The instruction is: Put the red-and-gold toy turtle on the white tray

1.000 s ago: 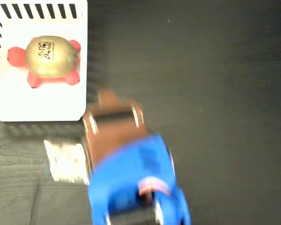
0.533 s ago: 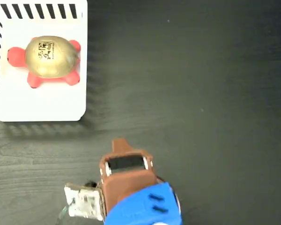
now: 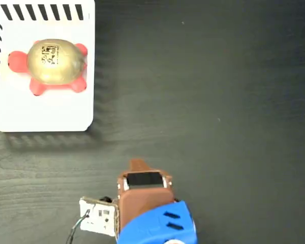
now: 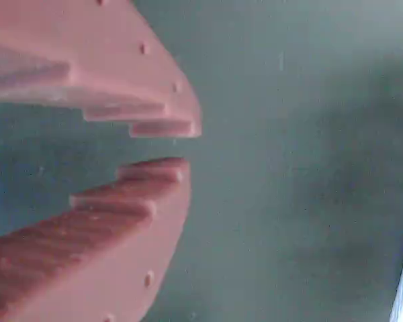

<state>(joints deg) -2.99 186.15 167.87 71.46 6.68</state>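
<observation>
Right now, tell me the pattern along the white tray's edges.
Short black diagonal stripes on the white tray, along its top and left edges, clearest in the fixed view.

- A small black printed mark point(image 3: 50, 54) sits on the shiny gold domed shell of the red-and-gold toy turtle point(image 3: 50, 66), seen in the fixed view; its characters are too small to read.
- No other lettering, brand or number can be read in either view.
</observation>
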